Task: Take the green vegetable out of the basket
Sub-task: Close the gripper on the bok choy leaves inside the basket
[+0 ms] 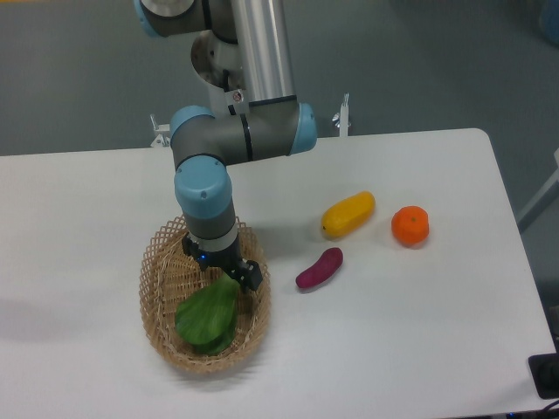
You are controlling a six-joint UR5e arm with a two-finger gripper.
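Note:
The bok choy lies inside the oval tan wicker basket at the front left of the table, its dark-green leaves pointing toward the front. My gripper is down in the basket, right at the stem end of the bok choy, which its fingers cover. The fingers seem to stand on either side of the stem end, and they are open. The leaves still rest on the basket floor.
A small purple eggplant-like piece lies just right of the basket. A yellow oblong fruit and an orange lie farther right. The arm's wrist hangs above the basket's back edge.

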